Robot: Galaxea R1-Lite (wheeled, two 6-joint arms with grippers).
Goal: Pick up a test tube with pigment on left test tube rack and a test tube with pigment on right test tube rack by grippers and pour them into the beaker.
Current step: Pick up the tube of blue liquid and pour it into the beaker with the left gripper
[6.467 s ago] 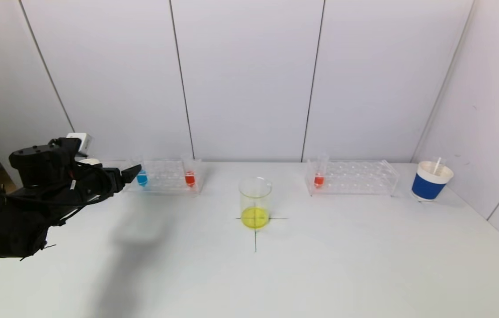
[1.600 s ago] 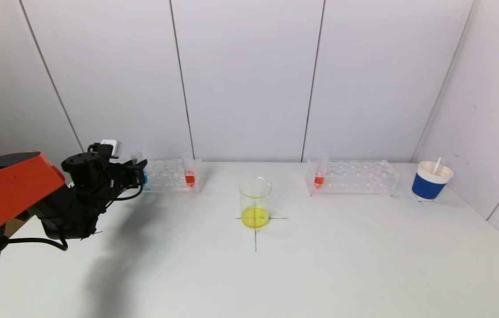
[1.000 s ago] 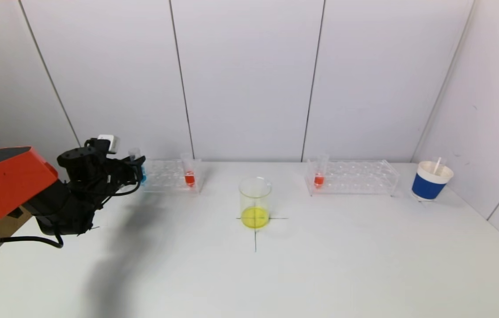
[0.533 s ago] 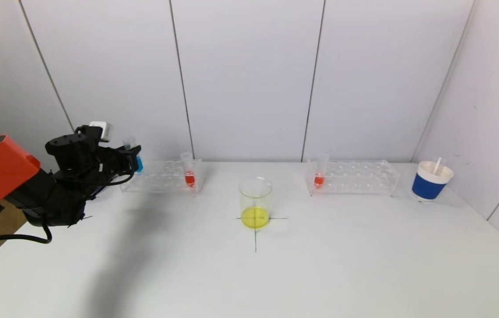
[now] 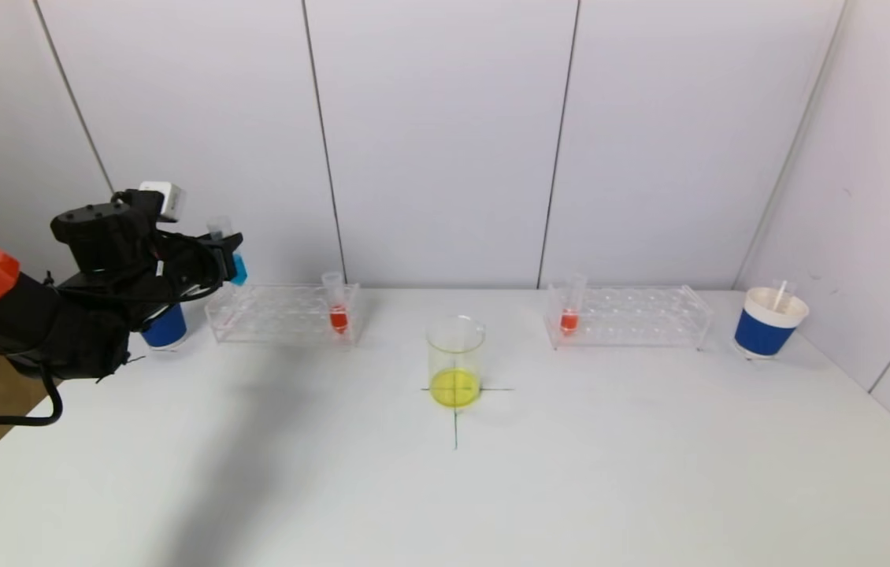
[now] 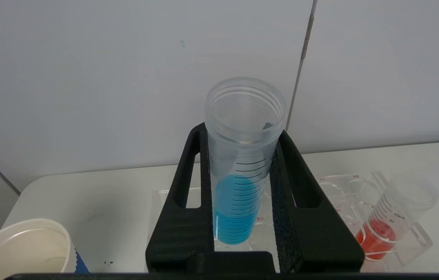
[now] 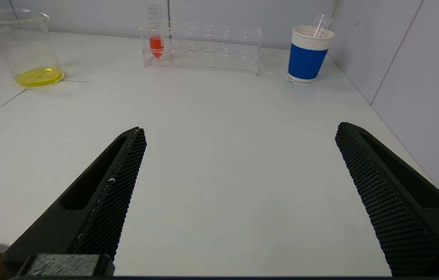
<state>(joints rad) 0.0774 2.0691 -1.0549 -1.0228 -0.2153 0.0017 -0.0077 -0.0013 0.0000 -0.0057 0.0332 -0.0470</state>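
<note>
the left gripper [image 6: 243, 202] clenches the clear blue-pigment test tube [image 6: 241, 163] above the clear left rack [image 5: 281, 315], while the right gripper [image 7: 239, 194] hangs spread wide.

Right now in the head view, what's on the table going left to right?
Blue cup → left test tube rack → red tube → beaker → red tube in right test tube rack → blue cup. Left gripper holds the blue tube above the table.
</note>
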